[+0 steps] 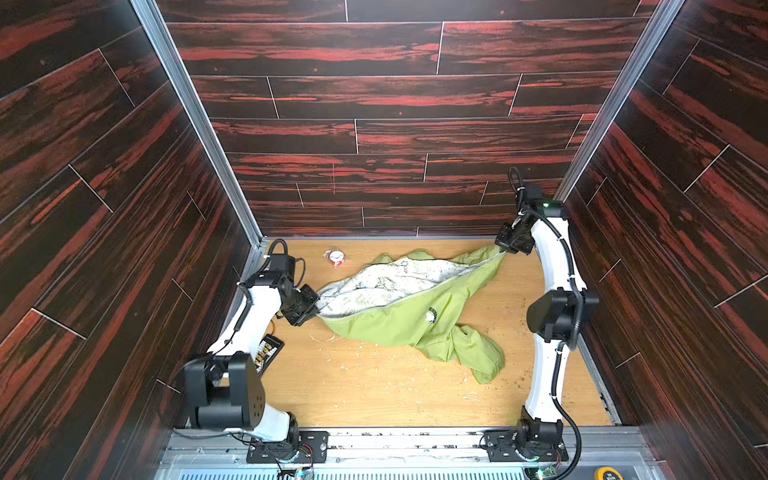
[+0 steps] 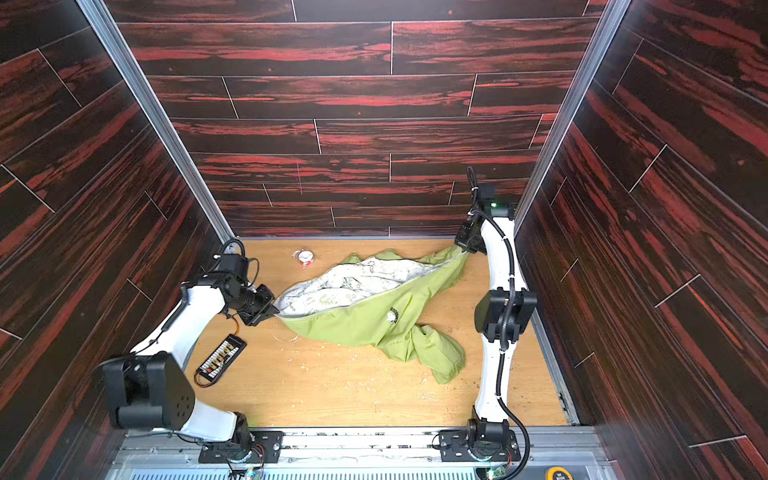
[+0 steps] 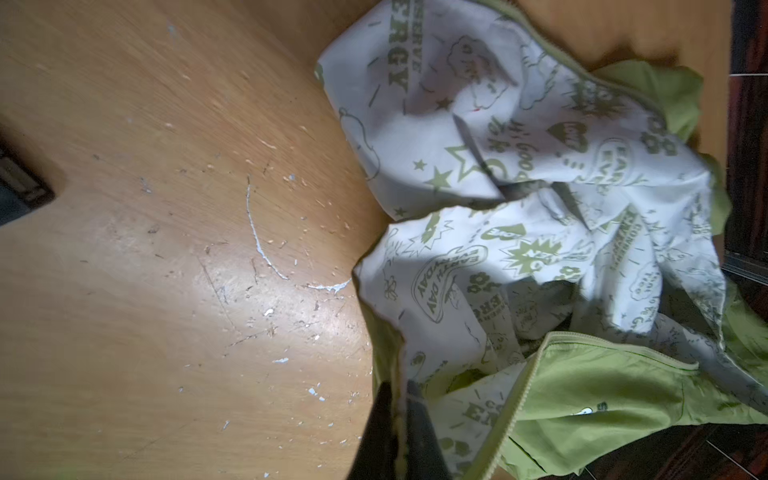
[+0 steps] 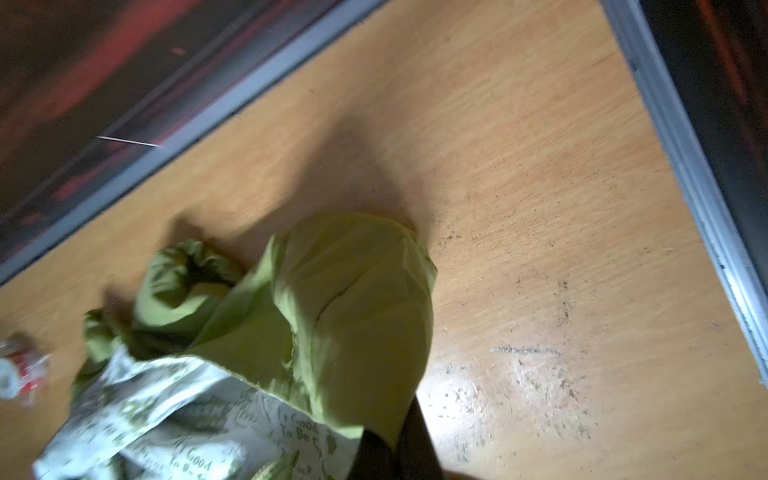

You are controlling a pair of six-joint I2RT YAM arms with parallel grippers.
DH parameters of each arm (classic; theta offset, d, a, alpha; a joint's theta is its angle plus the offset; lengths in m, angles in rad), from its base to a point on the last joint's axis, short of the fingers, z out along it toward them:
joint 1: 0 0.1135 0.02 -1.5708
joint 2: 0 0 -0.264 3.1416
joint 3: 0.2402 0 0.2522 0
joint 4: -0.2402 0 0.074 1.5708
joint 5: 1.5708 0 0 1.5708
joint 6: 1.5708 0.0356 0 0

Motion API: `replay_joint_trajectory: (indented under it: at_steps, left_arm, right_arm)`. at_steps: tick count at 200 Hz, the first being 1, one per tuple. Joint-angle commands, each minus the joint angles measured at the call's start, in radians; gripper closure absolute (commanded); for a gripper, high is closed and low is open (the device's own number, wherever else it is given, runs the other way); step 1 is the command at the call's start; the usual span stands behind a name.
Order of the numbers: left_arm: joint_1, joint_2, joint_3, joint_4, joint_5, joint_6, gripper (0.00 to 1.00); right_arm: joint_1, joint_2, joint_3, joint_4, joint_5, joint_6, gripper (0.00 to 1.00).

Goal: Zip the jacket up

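The lime-green jacket [image 1: 399,320] [image 2: 353,322] lies open across the wooden table, its pale printed lining [image 1: 374,282] [image 3: 519,174] facing up and a white dog print [image 1: 431,316] on the green front. My left gripper [image 1: 314,309] [image 2: 272,311] [image 3: 399,399] is shut on the jacket's left end, a fabric edge pinched between the black fingers. The green zipper [image 3: 511,411] runs just beside that grip. My right gripper [image 1: 503,249] [image 2: 464,248] [image 4: 395,436] is shut on the jacket's far right corner, holding green fabric [image 4: 353,307] lifted off the table.
A small red-and-white object [image 1: 336,257] [image 2: 305,257] [image 4: 16,374] lies at the back of the table. A black board with connectors [image 1: 268,351] [image 2: 220,357] sits by the left arm. Dark wood-patterned walls [image 1: 374,124] close in on three sides. White flecks litter the table [image 3: 166,249].
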Motion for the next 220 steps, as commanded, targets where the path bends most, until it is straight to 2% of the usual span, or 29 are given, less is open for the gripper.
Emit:
replay_joint_trajectory:
  at_steps: [1, 21, 32, 47, 60, 90, 117, 137, 169, 196, 220]
  left_arm:
    - [0.007, 0.039, 0.007, -0.001, 0.023, 0.013, 0.85]
    - [0.009, 0.057, 0.044, -0.002, 0.019, 0.019, 0.59]
    - [0.009, 0.063, 0.064, -0.010, 0.011, 0.023, 0.47]
    - [0.009, 0.068, 0.083, -0.024, 0.001, 0.031, 0.37]
    - [0.008, 0.067, 0.088, -0.035, -0.005, 0.040, 0.33]
    - [0.009, 0.034, 0.086, -0.049, -0.019, 0.073, 0.30]
    - [0.001, -0.012, 0.094, -0.044, -0.009, 0.125, 0.30]
    - [-0.043, -0.019, 0.099, -0.034, -0.018, 0.160, 0.31]
    - [-0.155, 0.020, 0.100, -0.002, 0.007, 0.170, 0.31]
    - [-0.249, 0.078, 0.125, 0.048, 0.009, 0.149, 0.32]
    - [-0.295, 0.136, 0.157, 0.070, 0.014, 0.141, 0.32]
  right_arm:
    - [-0.022, 0.082, 0.062, -0.030, -0.024, -0.007, 0.91]
    - [-0.036, 0.109, 0.106, -0.038, -0.040, -0.014, 0.81]
    - [-0.045, 0.109, 0.121, -0.042, -0.041, -0.015, 0.71]
    - [-0.053, 0.089, 0.122, -0.044, -0.047, -0.016, 0.53]
    - [-0.052, 0.063, 0.111, -0.039, -0.070, -0.026, 0.44]
    - [-0.036, -0.044, 0.031, 0.004, -0.123, -0.033, 0.35]
    - [-0.016, -0.165, -0.070, 0.046, -0.147, -0.023, 0.32]
    - [0.013, -0.268, -0.186, 0.090, -0.177, -0.004, 0.32]
    - [0.075, -0.455, -0.509, 0.221, -0.249, 0.066, 0.34]
    - [0.109, -0.630, -0.869, 0.376, -0.319, 0.174, 0.37]
    - [0.149, -0.735, -1.112, 0.484, -0.349, 0.250, 0.36]
